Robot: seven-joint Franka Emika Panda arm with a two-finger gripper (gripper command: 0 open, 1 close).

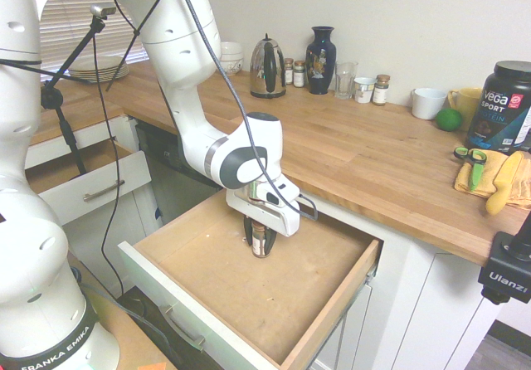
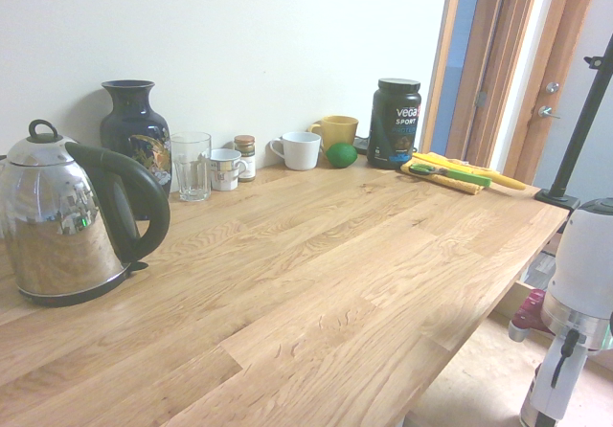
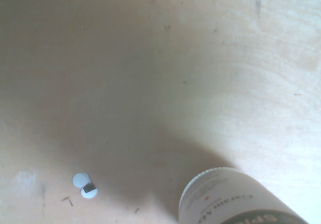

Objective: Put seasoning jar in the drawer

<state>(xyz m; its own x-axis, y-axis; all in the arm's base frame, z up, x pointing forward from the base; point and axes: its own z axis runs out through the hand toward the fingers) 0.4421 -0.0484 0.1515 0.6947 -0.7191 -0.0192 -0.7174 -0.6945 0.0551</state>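
Note:
The seasoning jar (image 1: 262,242) stands upright between the fingers of my gripper (image 1: 260,237), low over the bare wooden bottom of the large open drawer (image 1: 332,299). The gripper is shut on the jar. In the wrist view the jar (image 3: 235,199) rises from the bottom edge, its pale label showing, with the drawer's wooden bottom (image 3: 150,73) close behind it. Whether the jar touches the wood I cannot tell. The second exterior view shows only part of the arm and of the drawer at the lower right, and not the jar.
A smaller white-fronted drawer (image 1: 91,189) stands open at the left. On the wooden counter (image 1: 357,154) are a kettle (image 1: 267,67), a blue vase (image 1: 321,60), similar jars (image 1: 381,90), cups, a lime (image 1: 449,119), a black tub (image 1: 502,106) and scissors on a yellow cloth (image 1: 489,175).

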